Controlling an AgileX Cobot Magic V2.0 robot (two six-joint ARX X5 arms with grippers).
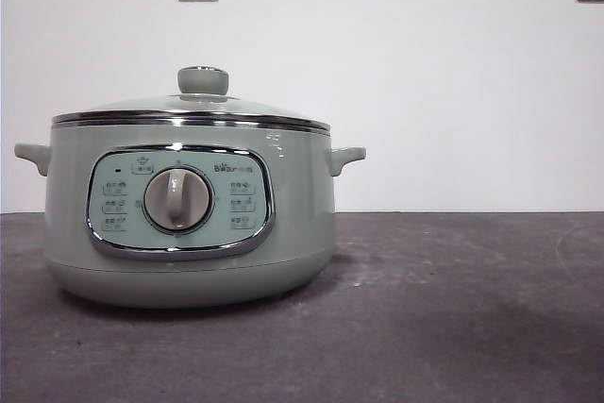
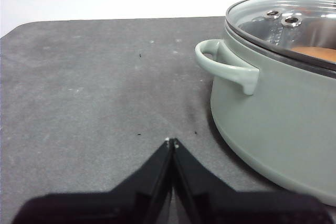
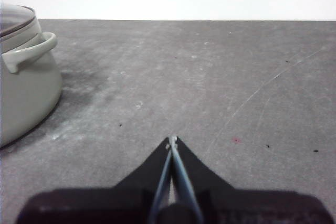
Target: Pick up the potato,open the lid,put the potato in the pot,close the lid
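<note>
Grey table bears lidded pot; both grippers' jaws clenched, empty.

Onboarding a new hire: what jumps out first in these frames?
The big sage-green pot dominates, sitting left of centre on the dark table with the glass lid on. Through the glass, the left wrist view shows the orange potato already inside. Both grippers, left and right, are shut and empty, clear of the pot.
</note>
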